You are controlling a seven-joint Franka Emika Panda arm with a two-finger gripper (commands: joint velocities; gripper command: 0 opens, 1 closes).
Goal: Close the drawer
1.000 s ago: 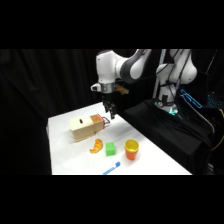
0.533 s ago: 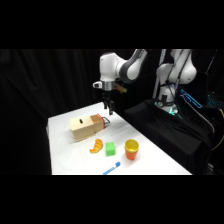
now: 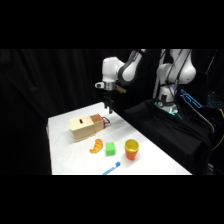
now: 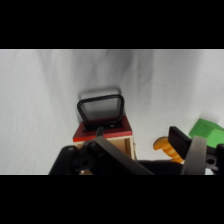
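Note:
The pale tan wooden box lies on the white table, its drawer facing right. In the wrist view the drawer's reddish-brown front stands out from the box, with a dark loop handle sticking out from it. My gripper hangs just above and to the right of the handle, not touching it. In the wrist view my gripper stands open over the drawer front with nothing held.
An orange croissant-shaped toy, a green cube and an orange cup stand in front of the box. A blue tool lies near the table's front edge. A dark cloth-covered bench rises to the right.
My gripper has lowered a little toward the drawer handle, and the arm's upper part has swung right. The box and the other objects have not moved.

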